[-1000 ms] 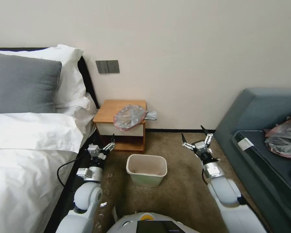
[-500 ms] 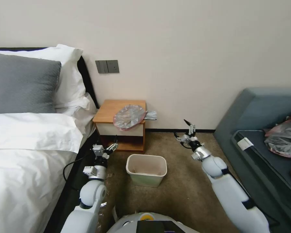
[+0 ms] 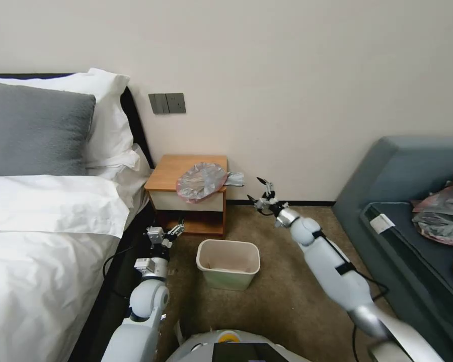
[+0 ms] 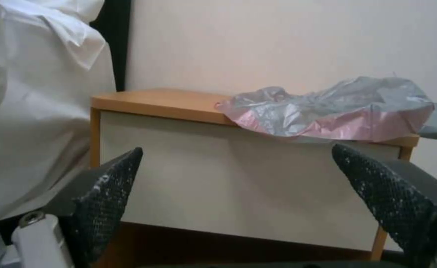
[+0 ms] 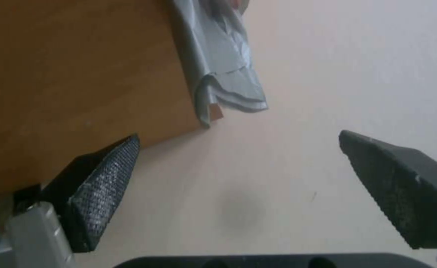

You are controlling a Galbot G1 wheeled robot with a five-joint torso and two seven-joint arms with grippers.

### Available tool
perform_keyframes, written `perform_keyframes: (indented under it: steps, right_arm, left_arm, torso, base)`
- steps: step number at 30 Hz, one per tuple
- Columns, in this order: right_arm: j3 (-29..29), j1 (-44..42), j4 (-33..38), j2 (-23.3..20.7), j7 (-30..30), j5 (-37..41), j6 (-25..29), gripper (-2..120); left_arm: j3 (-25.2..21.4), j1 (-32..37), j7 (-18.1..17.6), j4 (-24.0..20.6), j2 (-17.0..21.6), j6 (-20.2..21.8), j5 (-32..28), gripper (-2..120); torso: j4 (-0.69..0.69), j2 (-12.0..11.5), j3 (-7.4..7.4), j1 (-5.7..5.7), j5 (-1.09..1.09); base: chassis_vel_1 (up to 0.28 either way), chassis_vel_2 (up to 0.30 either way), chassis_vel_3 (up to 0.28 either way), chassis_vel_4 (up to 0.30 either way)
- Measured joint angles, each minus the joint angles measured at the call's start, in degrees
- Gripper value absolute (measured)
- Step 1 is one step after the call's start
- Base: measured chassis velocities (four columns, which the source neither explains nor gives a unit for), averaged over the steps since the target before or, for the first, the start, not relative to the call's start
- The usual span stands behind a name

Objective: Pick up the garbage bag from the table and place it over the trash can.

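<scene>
The garbage bag [image 3: 202, 181] lies crumpled on the right half of the table [image 3: 176, 171], with a grey flap [image 3: 235, 178] hanging off the table's right side. The bag [image 4: 337, 111] drapes over the drawer front's top edge. My right gripper [image 3: 260, 193] is open, stretched out to the right of the table and a little below the flap [image 5: 218, 56]. My left gripper [image 3: 172, 232] is open and low, in front of the table's shelf gap, left of the trash can [image 3: 228, 263] on the carpet.
A bed [image 3: 40, 221] with white sheets and a grey pillow lies on the left. A blue-grey sofa [image 3: 412, 201] on the right holds a heap of grey-pink bags [image 3: 445, 211]. Brown carpet lies open around the trash can.
My right arm has reached forward and left, from beside the sofa to just right of the table. My left gripper has shifted slightly toward the trash can.
</scene>
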Motion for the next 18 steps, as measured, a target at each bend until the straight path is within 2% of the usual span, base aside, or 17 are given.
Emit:
perform_keyframes:
  steps: [8, 13, 15, 18]
  right_arm:
    - [-5.92, 7.53, -6.35, 2.71, 0.69, -2.17, 1.48, 100]
    - [-7.08, 9.09, -8.04, 3.24, 0.69, -2.67, 2.05, 99]
    - [-7.8, 9.74, -8.58, 3.36, 0.57, -2.67, 2.14, 89]
    - [-8.31, 10.18, -8.84, 3.42, 0.52, -2.67, 2.24, 83]
  left_arm:
    - [-0.01, -0.54, -0.17, 0.53, -0.45, 0.1, 0.12, 98]
    - [-0.1, -0.43, -0.22, 0.52, -0.52, 0.1, 0.13, 99]
    - [-0.14, -0.4, -0.23, 0.45, -0.58, 0.1, 0.14, 99]
    - [-0.14, -0.42, -0.23, 0.45, -0.69, 0.1, 0.16, 98]
  torso:
    - [-0.01, 0.0, 0.0, 0.01, 0.0]
    - [0.0, 0.0, -0.01, 0.0, 0.0]
    - [-0.01, 0.0, 0.0, 0.0, 0.01]
    - [-0.01, 0.0, -0.01, 0.0, 0.0]
  base:
    - [0.0, 0.0, 0.0, 0.0]
    - [0.0, 0.0, 0.0, 0.0]
    - [0.0, 0.0, 0.0, 0.0]
    - [0.0, 0.0, 0.0, 0.0]
